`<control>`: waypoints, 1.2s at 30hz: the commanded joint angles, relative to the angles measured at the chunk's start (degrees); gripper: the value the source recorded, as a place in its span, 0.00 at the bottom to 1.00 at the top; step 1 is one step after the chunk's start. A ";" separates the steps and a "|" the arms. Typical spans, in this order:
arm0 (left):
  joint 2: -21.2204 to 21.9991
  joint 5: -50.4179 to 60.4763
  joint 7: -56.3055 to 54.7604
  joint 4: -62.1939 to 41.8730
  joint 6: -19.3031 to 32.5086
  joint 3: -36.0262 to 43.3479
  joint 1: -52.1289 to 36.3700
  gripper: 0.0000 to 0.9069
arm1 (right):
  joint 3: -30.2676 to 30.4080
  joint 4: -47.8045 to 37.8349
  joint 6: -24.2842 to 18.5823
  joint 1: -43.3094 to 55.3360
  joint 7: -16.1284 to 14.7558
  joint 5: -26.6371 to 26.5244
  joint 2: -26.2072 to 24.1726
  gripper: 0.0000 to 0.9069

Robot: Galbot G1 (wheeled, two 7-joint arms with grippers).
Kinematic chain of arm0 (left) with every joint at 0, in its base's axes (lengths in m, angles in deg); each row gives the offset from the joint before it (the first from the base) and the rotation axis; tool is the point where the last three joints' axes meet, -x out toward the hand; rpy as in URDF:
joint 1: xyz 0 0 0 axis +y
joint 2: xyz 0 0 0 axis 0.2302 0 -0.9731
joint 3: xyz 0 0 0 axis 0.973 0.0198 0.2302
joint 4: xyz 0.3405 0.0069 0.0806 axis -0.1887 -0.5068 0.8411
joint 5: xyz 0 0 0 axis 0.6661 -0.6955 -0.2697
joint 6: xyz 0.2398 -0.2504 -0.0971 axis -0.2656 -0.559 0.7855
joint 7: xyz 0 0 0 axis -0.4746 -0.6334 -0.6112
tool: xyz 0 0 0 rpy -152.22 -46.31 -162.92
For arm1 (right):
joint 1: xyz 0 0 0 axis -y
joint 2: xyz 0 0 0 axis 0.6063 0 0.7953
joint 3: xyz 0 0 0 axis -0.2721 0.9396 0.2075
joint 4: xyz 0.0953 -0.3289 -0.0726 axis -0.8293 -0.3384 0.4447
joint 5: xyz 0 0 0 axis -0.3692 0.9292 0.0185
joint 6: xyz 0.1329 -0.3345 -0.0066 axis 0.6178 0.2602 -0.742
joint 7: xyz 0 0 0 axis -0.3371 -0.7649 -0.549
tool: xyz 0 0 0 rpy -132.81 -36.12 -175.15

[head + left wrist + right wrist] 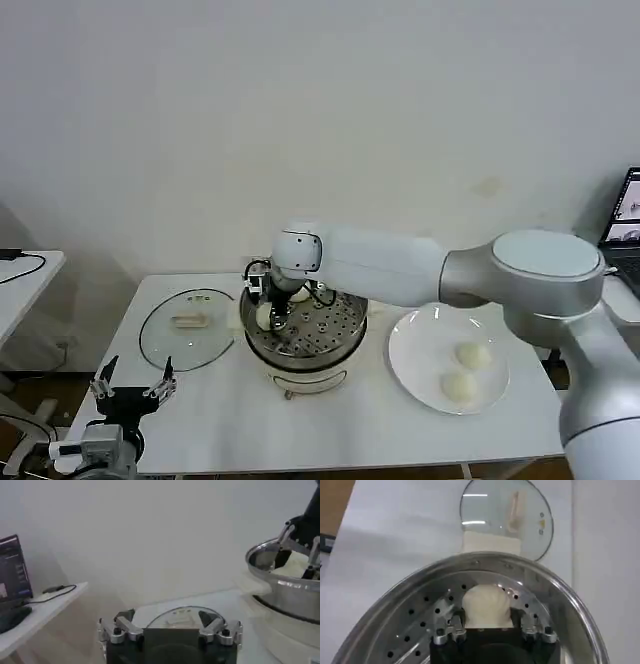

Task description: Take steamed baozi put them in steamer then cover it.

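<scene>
Right arm (400, 268) stretches across the steamer (305, 340) from the right, blocking approach from above on that side. Right gripper (270, 316) sits inside the pot at its left rim, fingers opening around a bun (486, 606), filling that edge of the tray. Rest of the perforated tray is bare; another bun (299, 295) lies at the back. Lid (188, 328) lies flat just left of the pot, taking most of the table's (330, 430) left half. Plate (425, 350) with two buns (472, 354) (458, 386) fills the right side. Front strip of table is free. Left gripper (134, 381) hangs spread apart off the front-left corner, near the lid's edge.
</scene>
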 commanded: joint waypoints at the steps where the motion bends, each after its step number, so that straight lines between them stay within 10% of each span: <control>1: 0.02 -0.01 -0.03 0.06 -0.04 -0.02 0.07 1.00 | 0.10 1.28 0.06 1.60 0.15 0.01 -0.76 1.00; 14: 0.29 0.08 0.08 0.56 -0.25 0.87 -0.24 1.00 | 3.75 18.35 -0.75 15.52 -0.47 1.45 -18.94 1.00; 36: -3.64 -2.70 0.92 -3.08 -0.47 2.52 -2.11 1.00 | 0.88 35.25 -18.35 6.32 -11.79 29.64 -63.16 1.00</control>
